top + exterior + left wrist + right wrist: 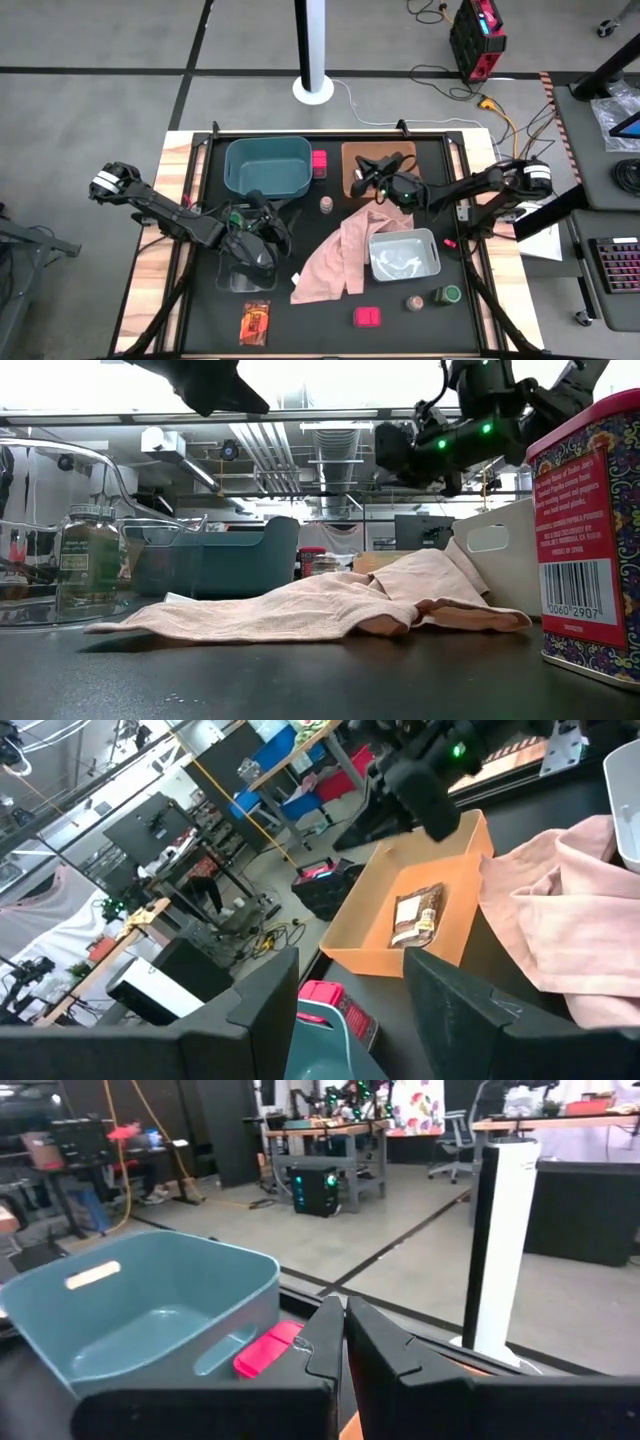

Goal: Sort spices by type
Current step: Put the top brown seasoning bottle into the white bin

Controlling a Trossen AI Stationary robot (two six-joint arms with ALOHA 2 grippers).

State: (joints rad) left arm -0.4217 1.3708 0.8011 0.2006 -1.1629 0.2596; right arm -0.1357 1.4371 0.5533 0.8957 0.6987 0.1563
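Left pincer [262,238] open and empty near tabletop's left edge, orange-red packet [256,322] apart from it by the front edge, long axis front-to-back, right pincer [385,183] closed over orange bin [352,160].

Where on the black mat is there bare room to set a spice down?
Bare mat lies between the orange-red packet and the pink box, below the pink cloth. Crowded: around the grey bin, green-lidded jar, and teal bin.
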